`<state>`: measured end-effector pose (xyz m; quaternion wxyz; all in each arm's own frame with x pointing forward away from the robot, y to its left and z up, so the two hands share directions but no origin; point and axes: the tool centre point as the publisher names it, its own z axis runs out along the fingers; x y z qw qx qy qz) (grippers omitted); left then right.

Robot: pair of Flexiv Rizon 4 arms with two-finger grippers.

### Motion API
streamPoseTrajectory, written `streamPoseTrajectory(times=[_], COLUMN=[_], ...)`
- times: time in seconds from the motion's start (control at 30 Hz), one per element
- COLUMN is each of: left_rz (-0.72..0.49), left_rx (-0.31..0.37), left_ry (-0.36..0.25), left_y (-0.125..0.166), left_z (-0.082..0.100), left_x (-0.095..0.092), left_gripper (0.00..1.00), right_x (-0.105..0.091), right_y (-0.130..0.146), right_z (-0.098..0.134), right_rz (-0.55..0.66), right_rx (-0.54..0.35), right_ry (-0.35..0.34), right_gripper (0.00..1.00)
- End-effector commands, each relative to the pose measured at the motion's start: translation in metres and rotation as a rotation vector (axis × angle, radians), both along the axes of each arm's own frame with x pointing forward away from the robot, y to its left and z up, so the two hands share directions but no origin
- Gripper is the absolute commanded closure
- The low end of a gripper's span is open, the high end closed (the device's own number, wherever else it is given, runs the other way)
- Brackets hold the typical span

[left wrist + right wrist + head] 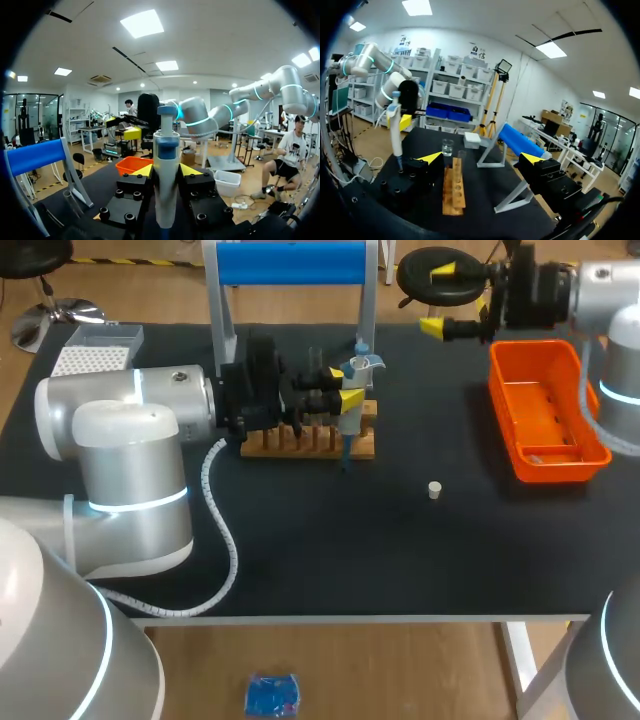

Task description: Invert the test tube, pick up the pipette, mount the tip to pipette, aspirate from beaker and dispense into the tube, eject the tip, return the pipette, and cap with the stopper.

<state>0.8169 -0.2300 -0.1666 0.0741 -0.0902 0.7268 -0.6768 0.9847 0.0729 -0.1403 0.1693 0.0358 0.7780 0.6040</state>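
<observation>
Table (330, 560): bearing the stopper (434, 489), lying loose (capping pending).
Left claw (343, 386): clamping the pipette (166, 165) by the rack (300, 448).
Right claw (438, 300): hanging open.

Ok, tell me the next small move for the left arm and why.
Probably shift the pipette over the tip box and press it down into a tip. The left pincer is shut on the pipette, upright, and it hangs beside the rack, not over the beaker. Whether a tip is mounted yet, I cannot tell; the move assumes it still needs one, since a tip has to be on before it can draw. Whether it has drawn liquid, I cannot tell either.
</observation>
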Motion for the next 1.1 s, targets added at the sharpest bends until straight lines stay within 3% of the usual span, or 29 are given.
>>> streamPoseTrajectory(times=[0.03,0.27,0.57,0.8,1.1], left_rz=[0.002,0.002,0.002,0.002,0.002], left_rx=[-0.001,-0.001,-0.001,-0.001,-0.001], left_ry=[-0.002,-0.002,-0.002,-0.002,-0.002], left_y=[-0.001,-0.001,-0.001,-0.001,-0.001], left_z=[-0.001,-0.001,-0.001,-0.001,-0.001], left_x=[0.0,0.0,0.0,0.0,0.0], left_gripper=[1.0,1.0,1.0,1.0,1.0], right_x=[0.04,0.066,0.096,0.109,0.111], right_y=[0.026,0.051,0.079,0.092,0.096], right_z=[0.01,0.018,0.006,-0.002,-0.002], right_rz=[-0.008,-0.013,-0.047,-0.072,-0.074], right_rx=[-0.074,-0.092,-0.14,-0.153,-0.156], right_ry=[0.025,0.034,0.053,0.055,0.048], right_gripper=[0.0,0.0,0.0,0.0,0.0])
